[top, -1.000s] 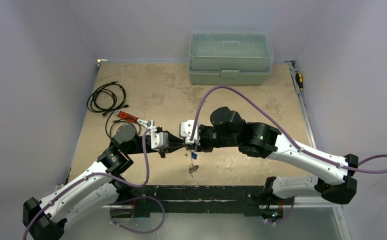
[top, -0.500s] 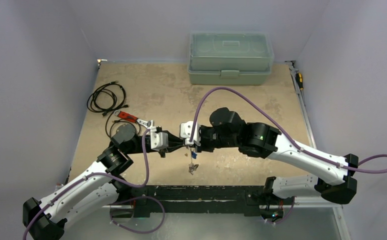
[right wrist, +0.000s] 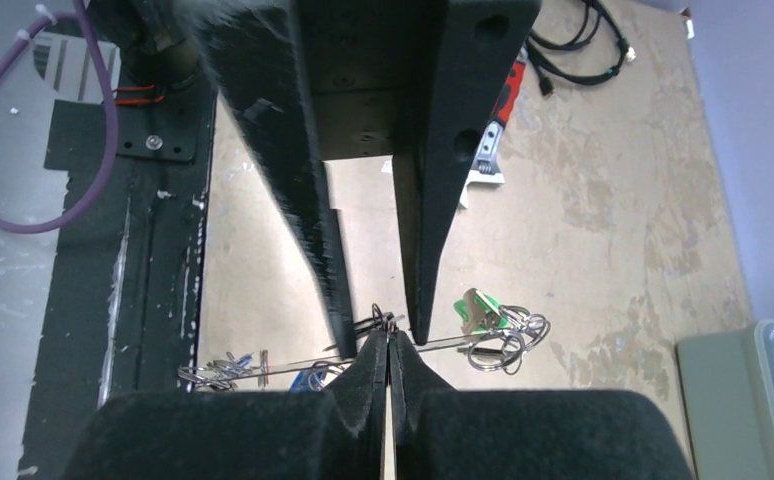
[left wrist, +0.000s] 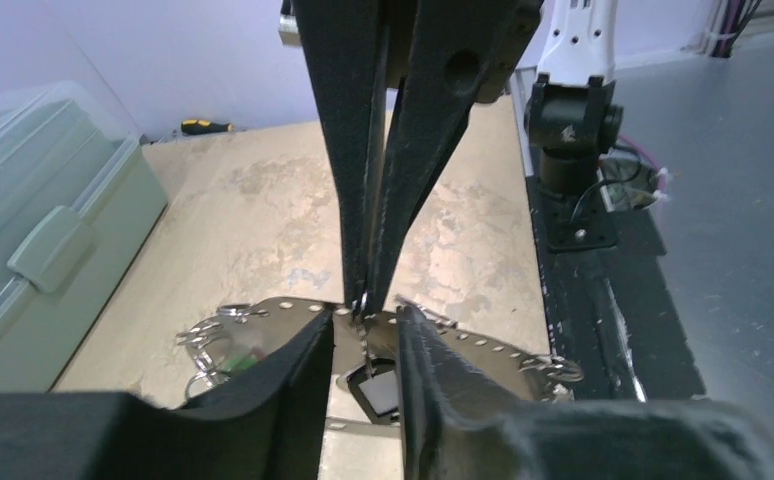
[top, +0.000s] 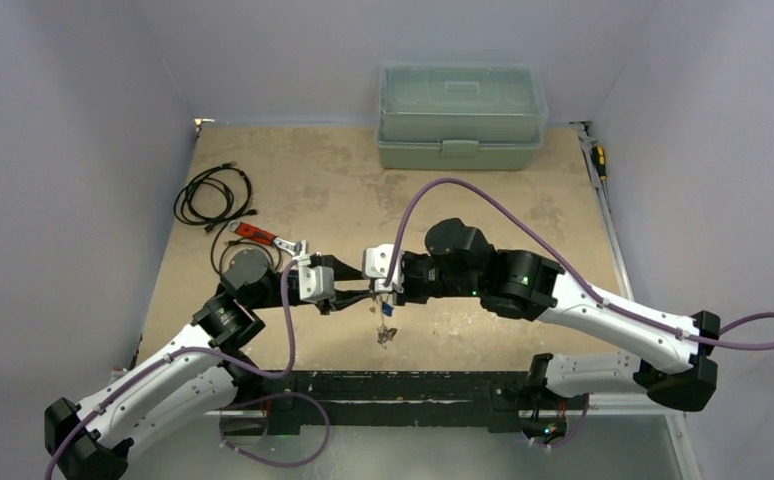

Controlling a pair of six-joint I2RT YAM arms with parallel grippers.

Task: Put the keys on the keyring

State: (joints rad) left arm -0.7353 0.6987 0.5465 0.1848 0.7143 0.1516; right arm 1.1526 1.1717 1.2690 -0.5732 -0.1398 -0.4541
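My right gripper (right wrist: 388,348) is clenched, its matte black fingers (right wrist: 358,395) tapering to one point pinched on the flat grey plate of the keyring (left wrist: 288,306), above the mottled tan table (right wrist: 583,200). My left gripper (left wrist: 365,328) meets it tip to tip, blunt black fingers parted either side of the plate, gripping nothing. Silvery keys (right wrist: 483,315), one green-headed, bunch at one end of the plate; more, one blue, hang at the other.
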